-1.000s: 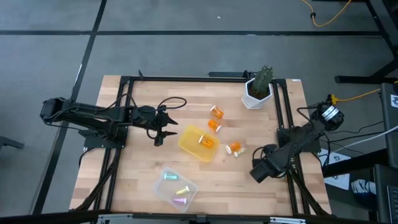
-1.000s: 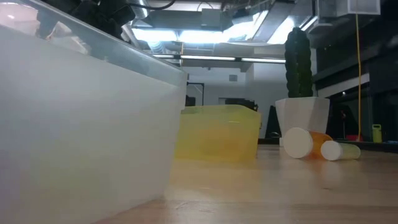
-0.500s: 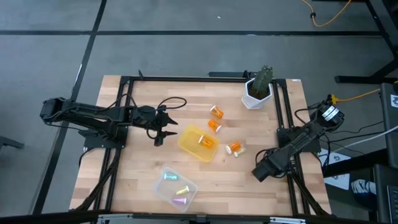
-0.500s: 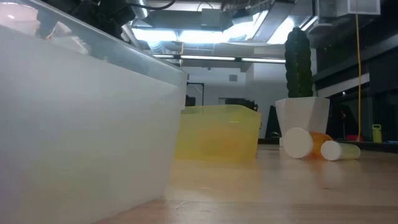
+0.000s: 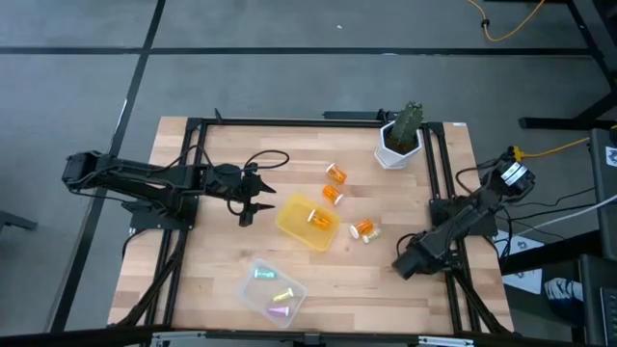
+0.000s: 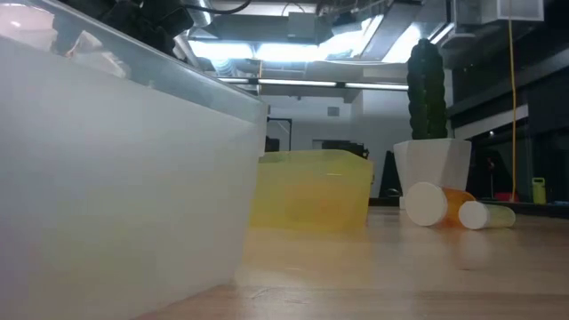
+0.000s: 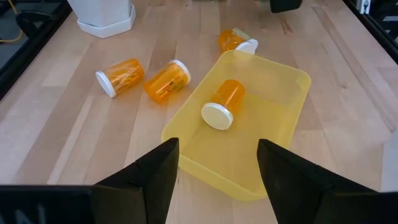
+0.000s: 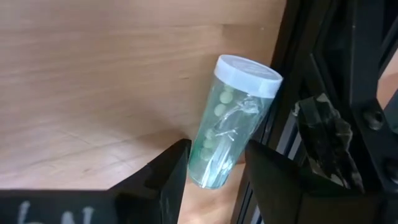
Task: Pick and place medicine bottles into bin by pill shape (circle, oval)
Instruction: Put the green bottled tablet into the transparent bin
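The right gripper [image 5: 403,266], at the table's right edge, has crept slightly toward that edge since a second ago; its fingers [image 8: 163,177] are part open around a teal vial [image 8: 231,121] holding small round-looking pills, though the shape is hard to judge; the left gripper [image 7: 216,163] has stayed put, fingers apart, just beside the yellow bin [image 5: 308,223], which holds one orange bottle [image 7: 222,104]; three orange bottles [image 5: 336,173] lie on the wood; the clear bin [image 5: 272,290] holds pastel vials.
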